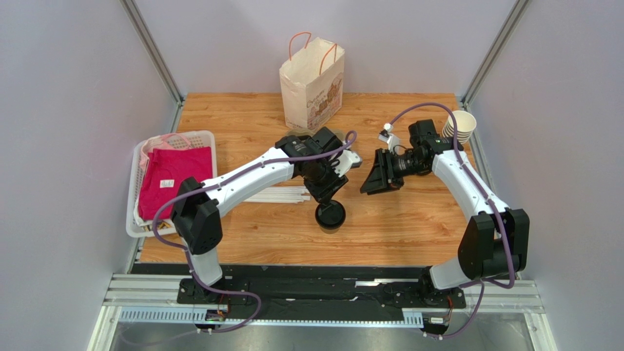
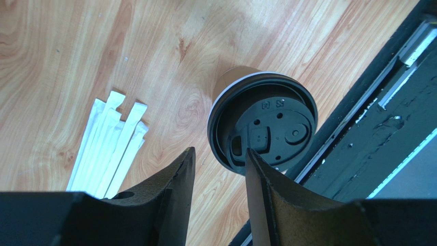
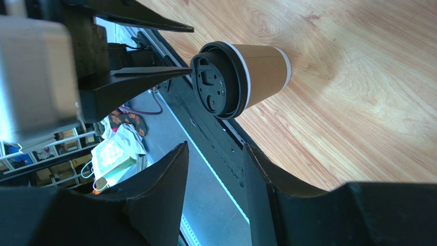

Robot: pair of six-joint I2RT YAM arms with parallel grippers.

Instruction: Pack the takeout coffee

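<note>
Left gripper: your black two-finger pincer (image 2: 220,151) hangs spread just above the cup, with nothing between its fingers.
Takeout coffee: the small tan paper cup with a round black plastic lid (image 2: 264,128) stands upright on the wooden table (image 1: 410,219), near its front edge.
Right gripper: your other pincer (image 3: 215,146) is likewise spread and empty, off to the cup's side and facing it.
Straws: a bundle of white paper-wrapped straws (image 2: 110,143) lies near the cup.
Bag: a beige paper bag with orange handles (image 1: 311,84) stands at the far edge.
</note>
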